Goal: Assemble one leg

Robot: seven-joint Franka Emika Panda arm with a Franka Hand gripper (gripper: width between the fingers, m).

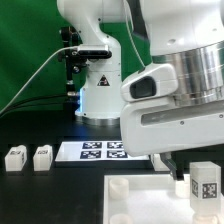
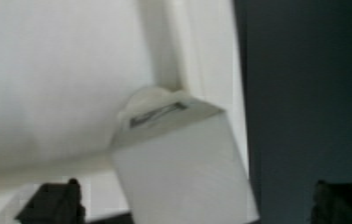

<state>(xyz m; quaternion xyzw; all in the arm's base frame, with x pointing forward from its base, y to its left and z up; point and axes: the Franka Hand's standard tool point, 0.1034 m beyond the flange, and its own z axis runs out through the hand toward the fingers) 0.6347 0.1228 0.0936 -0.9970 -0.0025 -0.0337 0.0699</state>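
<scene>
the leg [image 1: 205, 183] stands upright on the white panel [image 1: 135, 207], at the exterior view's right, with a black-and-white tag on the face turned to the camera. the arm [image 1: 175, 90] hangs just over it, and its bulky wrist fills much of that side of the picture. a round socket [image 1: 117, 187] shows near the panel's corner at the exterior view's left.

in the wrist view the gripper [image 2: 198, 203] is spread wide. its two dark fingertips [image 2: 52, 200] stand far apart with the leg between them, and neither one touches it. the leg appears there as a plain white post with a faint dark mark near its far end. it sits close to the panel's edge, where the black table [image 2: 315, 80] begins.

on that table, well off toward the exterior view's left, two spare legs [image 1: 15, 157] stand side by side (close, but not touching). the marker board [image 1: 100, 152] lies flat between them and the leg, in front of the arm's base.
</scene>
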